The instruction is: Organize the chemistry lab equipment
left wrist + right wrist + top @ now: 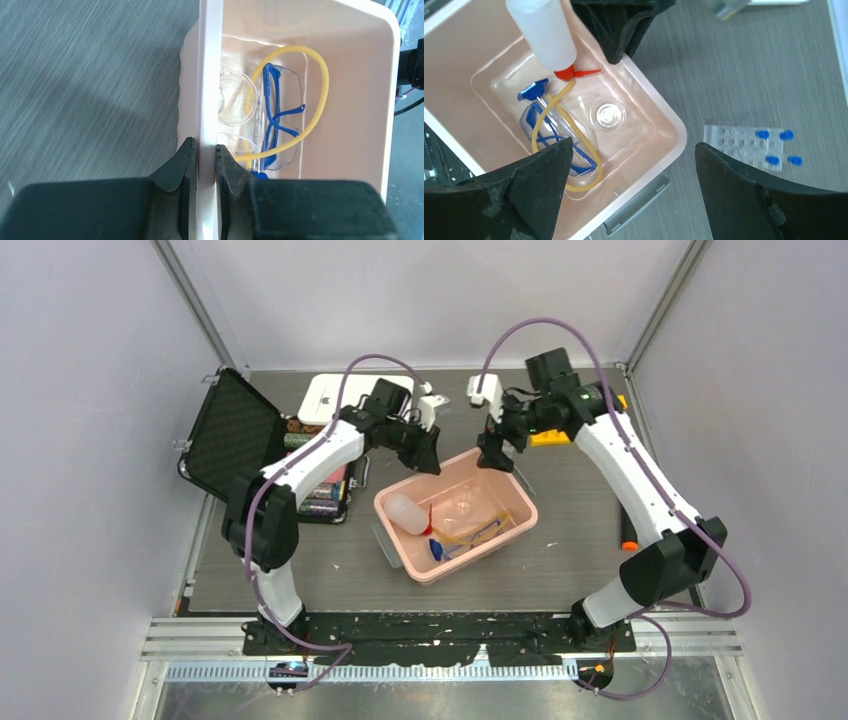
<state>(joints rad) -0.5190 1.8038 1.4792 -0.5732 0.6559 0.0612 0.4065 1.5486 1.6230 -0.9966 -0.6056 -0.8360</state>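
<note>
Tub (360, 60) holds bottle (541, 32), glasses (285, 105), tubing (322, 95), graduated cylinder; left hand (205, 150) pinches wall, right hand (633, 145) spread.

The left gripper (428, 456) meets the pink tub's (522, 498) far-left rim, and the right gripper (496, 456) hangs over its far corner. Below and between them, inside, lie a white squeeze bottle (405, 512), blue safety glasses (441, 550) and yellow tubing (470, 534).

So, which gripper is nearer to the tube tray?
Right. The right gripper hovers open close to the tube tray; the left gripper clamps the pink tub's wall, farther off.
</note>
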